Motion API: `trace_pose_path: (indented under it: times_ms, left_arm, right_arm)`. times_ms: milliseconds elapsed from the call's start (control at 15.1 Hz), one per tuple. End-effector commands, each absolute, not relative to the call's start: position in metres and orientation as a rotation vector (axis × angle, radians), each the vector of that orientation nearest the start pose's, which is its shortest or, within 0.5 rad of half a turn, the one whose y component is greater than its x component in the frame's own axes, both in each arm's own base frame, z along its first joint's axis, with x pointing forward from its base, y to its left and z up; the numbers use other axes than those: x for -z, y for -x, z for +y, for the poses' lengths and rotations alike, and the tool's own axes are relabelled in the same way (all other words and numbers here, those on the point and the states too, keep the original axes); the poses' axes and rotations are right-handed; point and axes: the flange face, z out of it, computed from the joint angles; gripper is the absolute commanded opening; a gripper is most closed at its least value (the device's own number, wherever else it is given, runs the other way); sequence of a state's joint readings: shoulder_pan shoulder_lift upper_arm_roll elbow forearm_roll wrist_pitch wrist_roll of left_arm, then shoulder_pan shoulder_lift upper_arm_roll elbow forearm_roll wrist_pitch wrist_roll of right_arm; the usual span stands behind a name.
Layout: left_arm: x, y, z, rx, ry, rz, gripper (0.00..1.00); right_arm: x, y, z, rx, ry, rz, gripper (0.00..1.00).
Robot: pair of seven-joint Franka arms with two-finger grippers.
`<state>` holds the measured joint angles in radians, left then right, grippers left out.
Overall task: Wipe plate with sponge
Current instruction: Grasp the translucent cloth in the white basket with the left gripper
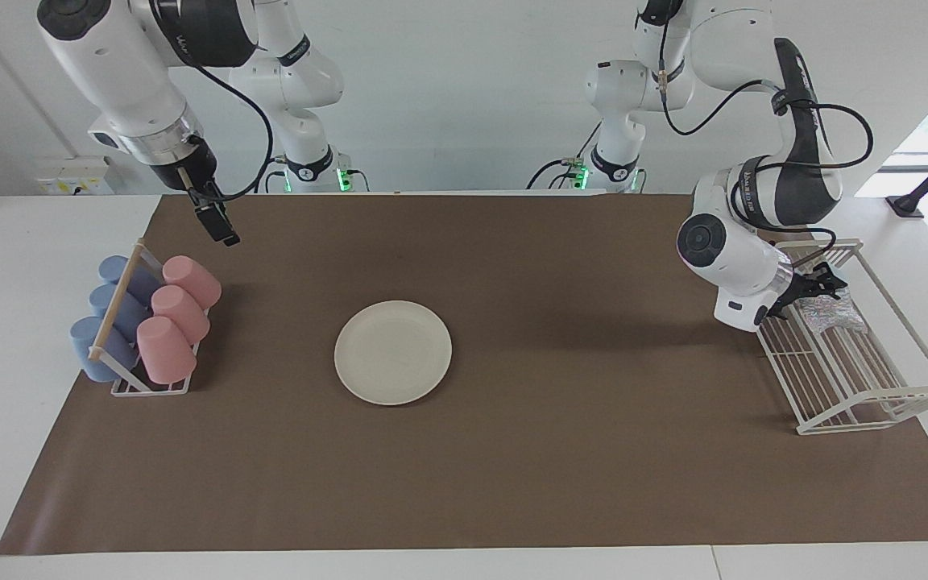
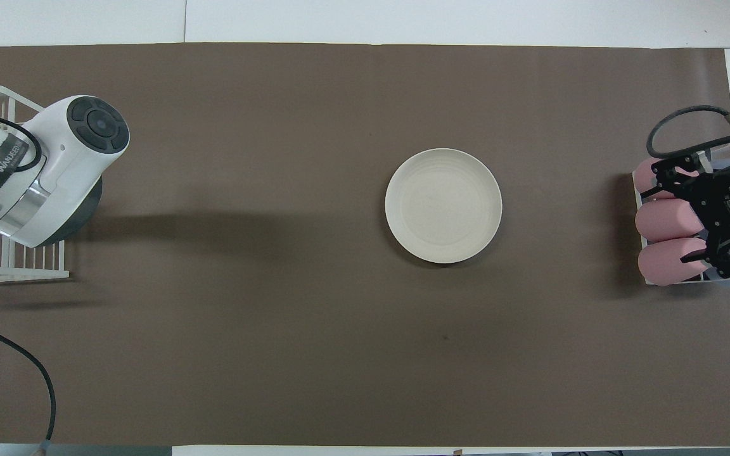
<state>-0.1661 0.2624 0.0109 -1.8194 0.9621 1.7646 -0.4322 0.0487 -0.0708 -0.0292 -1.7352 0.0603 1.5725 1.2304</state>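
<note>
Jaws of left gripper (image 1: 825,287) at sponge (image 1: 833,311) in wire rack (image 1: 859,379), state unclear; right gripper (image 1: 222,229) moves above cups, jaws' state unclear; plate (image 1: 393,352) unwiped.

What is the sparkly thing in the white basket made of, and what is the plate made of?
The sponge looks like a silvery metallic-mesh scrub pad: it glitters with speckles. The basket looks like white-coated wire, with thin bars and gaps. The plate looks like matte cream plastic or ceramic, with no shine; I cannot tell which.

White rounded arms (image 1: 122,76) with dark joint bands, black cables and black end effectors.
</note>
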Motion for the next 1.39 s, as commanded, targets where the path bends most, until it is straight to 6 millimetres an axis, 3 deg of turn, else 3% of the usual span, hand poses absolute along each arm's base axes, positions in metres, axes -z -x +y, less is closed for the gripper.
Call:
trace_pose_path:
  times_ms: [0,133,199,398,663,795,994,1326]
  left_arm:
    - [-0.408,-0.599,-0.02,-0.013,2.163,0.072,0.41]
    - [-0.409,-0.599,-0.02,-0.011,2.163,0.071,0.1]
    - [-0.409,-0.599,-0.02,-0.01,2.163,0.073,0.0]
    - [-0.409,-0.599,-0.023,-0.008,2.164,0.075,0.0]
    - [-0.418,-0.601,-0.031,-0.006,2.178,0.072,0.0]
    - [-0.442,-0.605,-0.051,0.005,2.232,0.022,0.0]
    - [-0.499,-0.612,-0.087,0.026,2.445,-0.112,0.0]
    - [-0.546,-0.601,-0.129,-0.083,2.834,-0.249,0.0]
  right_arm:
    - [-0.588,-0.521,0.02,-0.17,2.439,1.918,1.0]
    - [-0.587,-0.521,0.021,-0.17,2.437,1.92,1.0]
    - [-0.586,-0.521,0.023,-0.17,2.434,1.922,1.0]
    - [-0.589,-0.522,0.028,-0.16,2.42,1.932,1.0]
    - [-0.595,-0.52,0.054,-0.193,2.373,1.952,1.0]
    - [-0.598,-0.519,0.055,-0.201,2.362,1.96,1.0]
    - [-0.601,-0.52,0.055,-0.197,2.349,1.972,1.0]
    - [-0.605,-0.514,0.075,-0.226,2.386,1.959,1.0]
